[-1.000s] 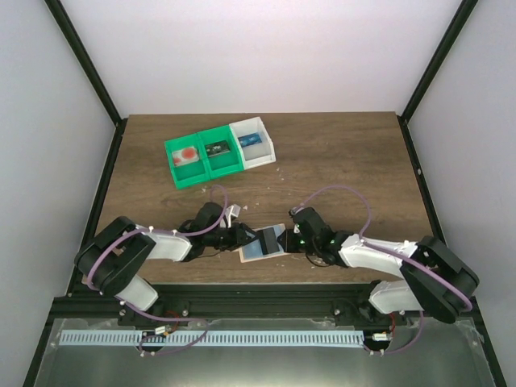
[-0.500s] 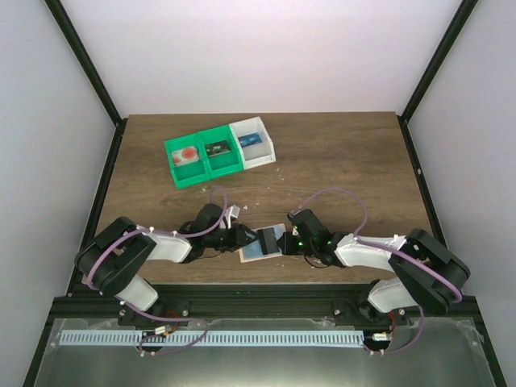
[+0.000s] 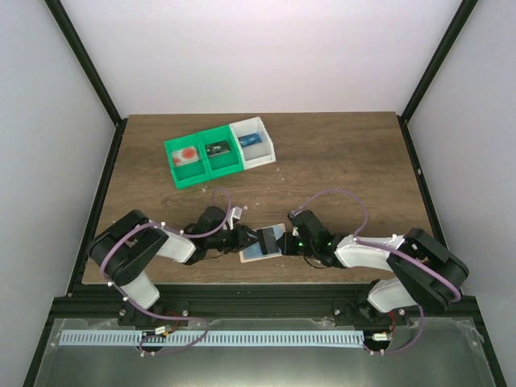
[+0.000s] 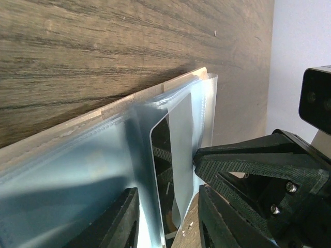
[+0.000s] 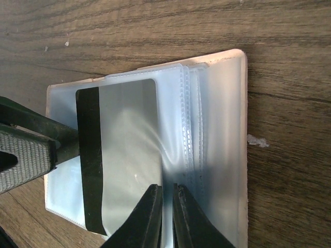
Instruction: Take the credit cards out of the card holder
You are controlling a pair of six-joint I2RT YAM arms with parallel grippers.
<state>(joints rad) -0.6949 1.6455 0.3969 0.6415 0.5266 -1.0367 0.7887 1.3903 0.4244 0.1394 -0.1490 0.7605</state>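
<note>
The tan card holder [image 5: 230, 129] lies open near the table's front edge [image 3: 260, 253], its clear sleeves fanned up. A silvery credit card [image 5: 129, 144] with a black stripe sticks partly out of a sleeve toward the left. My right gripper [image 5: 168, 206] is shut, pinching a clear sleeve just beside the card's right edge. My left gripper [image 4: 168, 222] stands open astride the card's [image 4: 178, 139] striped end and a sleeve, with gaps showing on both sides. The two grippers face each other across the holder [image 3: 251, 239] [image 3: 286, 242].
At the table's back left stand two joined green bins [image 3: 201, 158] and a white bin [image 3: 253, 143], each with a small item inside. The right gripper's black body [image 4: 258, 170] fills the right side of the left wrist view. Small white crumbs [image 5: 257, 140] lie beside the holder.
Both arms' near links have swung inward a little. The holder and card stay where they were, between the two grippers.
</note>
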